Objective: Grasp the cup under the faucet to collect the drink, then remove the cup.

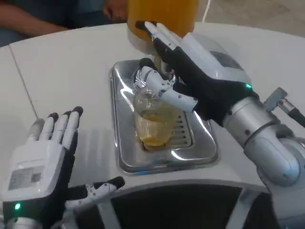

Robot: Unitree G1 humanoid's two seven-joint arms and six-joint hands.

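cup (153, 125) on tray (190, 152), right hand (190, 71) fingers (167, 90) at the dispenser's tap.

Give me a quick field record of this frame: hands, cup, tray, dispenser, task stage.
right hand: reaches over the tray, fingers at the dispenser's tap, above the cup
left hand: above the table left of the tray, fingers spread, holding nothing
cup: clear ribbed, upright on the tray, orange drink in its lower part
tray: shiny metal drip tray with a slotted grate, on the white table
dispenser: orange tank behind the tray; faucet hidden by the right hand
task stage: cup partly filled, not yet removed
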